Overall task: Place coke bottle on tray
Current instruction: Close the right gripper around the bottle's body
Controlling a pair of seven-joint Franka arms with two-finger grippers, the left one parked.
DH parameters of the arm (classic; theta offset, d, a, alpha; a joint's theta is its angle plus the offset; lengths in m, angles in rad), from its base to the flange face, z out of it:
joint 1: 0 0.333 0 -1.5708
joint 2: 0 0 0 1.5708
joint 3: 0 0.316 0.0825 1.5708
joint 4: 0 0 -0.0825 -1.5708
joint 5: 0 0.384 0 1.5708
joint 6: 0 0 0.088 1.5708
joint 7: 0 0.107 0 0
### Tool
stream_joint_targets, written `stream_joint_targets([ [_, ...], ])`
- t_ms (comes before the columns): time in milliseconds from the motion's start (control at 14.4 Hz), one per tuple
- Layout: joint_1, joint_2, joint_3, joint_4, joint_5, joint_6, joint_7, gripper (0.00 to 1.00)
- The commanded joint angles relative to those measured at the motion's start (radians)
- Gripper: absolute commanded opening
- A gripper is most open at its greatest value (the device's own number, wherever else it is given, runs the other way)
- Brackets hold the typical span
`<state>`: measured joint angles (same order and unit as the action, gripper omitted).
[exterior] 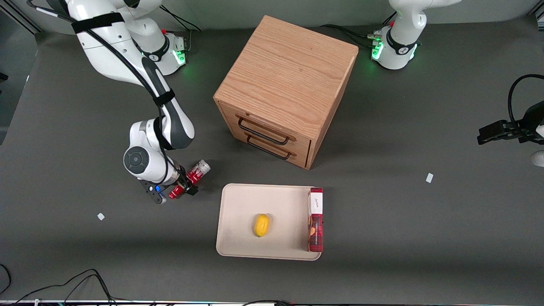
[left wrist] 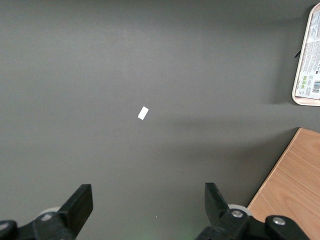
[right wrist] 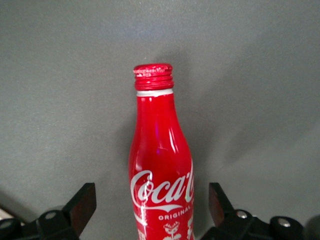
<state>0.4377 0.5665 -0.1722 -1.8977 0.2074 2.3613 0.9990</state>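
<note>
**Bottle lies below spread fingers, off the tray**

While the tray [exterior: 238,221] sits at lower centre of the front view, the bottle [exterior: 192,177] lies on its side on the grey table [exterior: 425,127], at centre left of that frame and just beside the tray's upper left corner, not touching it. Its silver base end points up and toward the cabinet [exterior: 285,85]; its cap end points down, toward the gripper body.

The gripper [exterior: 186,183] is just above the bottle, still coming down. In the right wrist view the two fingers [right wrist: 82,204] stand wide apart, one on each side of the bottle [right wrist: 160,165], with a clear gap between each finger and the red body. Nothing is clamped. The red cap points away from that camera and the white script logo faces it.

Inside the tray lie two things. A small yellow fruit [exterior: 262,225] rests near the middle of the floor. A long red box [exterior: 315,221] with a white end lies along the tray's right rim as the front view shows it, white end toward the cabinet. The rest of the tray floor is bare.

The cabinet stands above the tray in the front view, with two dark-handled drawers [exterior: 265,136], both closed.
</note>
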Motion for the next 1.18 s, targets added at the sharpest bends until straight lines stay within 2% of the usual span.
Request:
stream_joint_targets([
  [0,-0.001,0.010,0.005,-0.018,0.024,0.048,0.013,1.00],
  [208,-0.001,0.012,0.005,-0.024,0.024,0.055,0.009,0.99],
  [277,-0.001,0.012,0.005,-0.026,0.024,0.061,0.004,0.95],
  [346,-0.001,0.012,0.005,-0.027,0.024,0.070,0.000,0.88],
  [485,0.001,0.013,0.005,-0.027,0.024,0.072,0.000,0.54],
  [554,0.001,0.013,0.007,-0.026,0.024,0.072,0.000,0.40],
  [762,-0.001,0.013,0.007,-0.024,0.024,0.070,-0.002,0.18],
  [831,0.001,0.012,0.007,-0.020,0.024,0.067,-0.002,0.15],
  [1108,-0.004,-0.049,0.005,0.020,0.012,-0.020,-0.013,0.15],
])
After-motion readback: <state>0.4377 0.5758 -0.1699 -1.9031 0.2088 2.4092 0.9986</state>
